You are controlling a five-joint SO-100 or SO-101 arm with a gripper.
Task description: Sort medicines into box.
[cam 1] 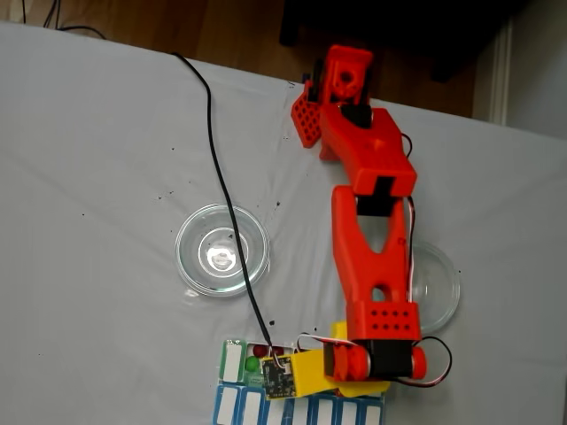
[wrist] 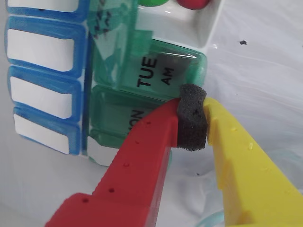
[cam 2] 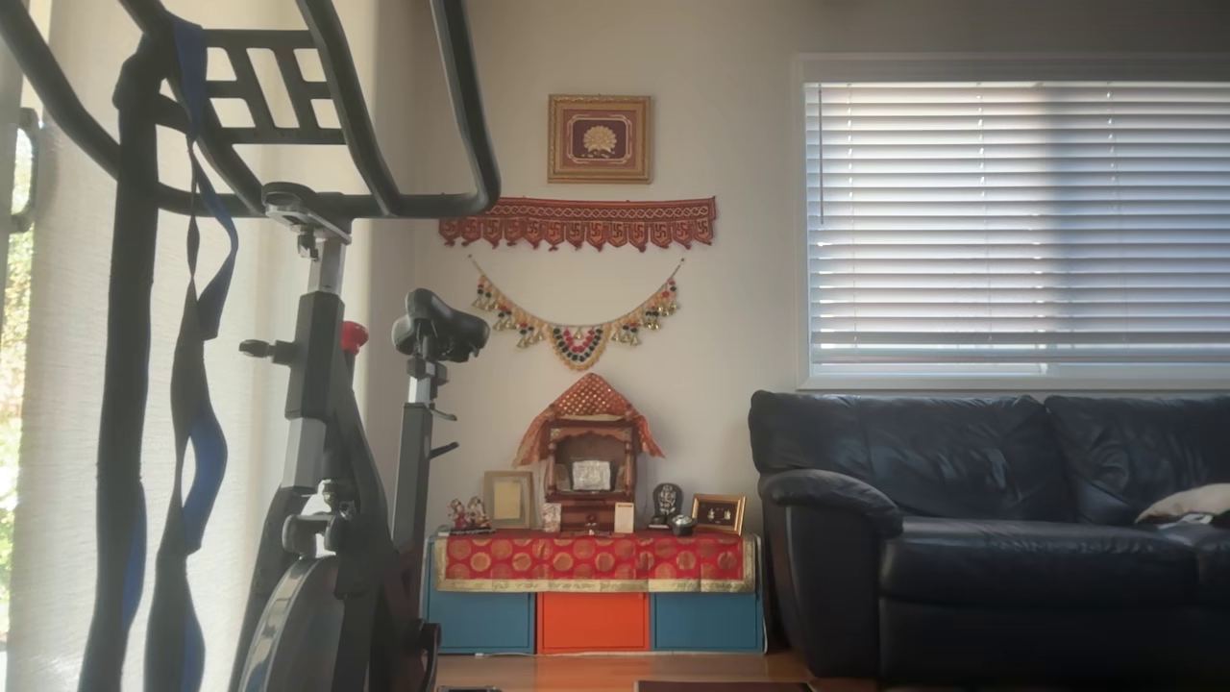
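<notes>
In the wrist view the box (wrist: pixel 156 71) lies under my gripper (wrist: pixel 191 111), with closed green lids marked TUE AM and MON and a blue row (wrist: pixel 42 80) to the left. My red finger (wrist: pixel 147 156) and yellow finger (wrist: pixel 251 165) are shut against a dark foam pad (wrist: pixel 191 123), with no pill between them, just above the TUE lid's edge. An open white compartment at the top holds a green pill (wrist: pixel 151 2) and a red pill (wrist: pixel 191 4). In the fixed view the red arm (cam 1: pixel 372 266) reaches down over the box (cam 1: pixel 232 361), where a green pill (cam 1: pixel 252 363) and a red pill (cam 1: pixel 259 351) show.
Two clear glass dishes stand on the white cloth in the fixed view, one (cam 1: pixel 221 250) left of the arm and one (cam 1: pixel 438 283) partly behind it. A black cable (cam 1: pixel 221 177) runs across the cloth to the wrist. The box sits at the picture's bottom edge.
</notes>
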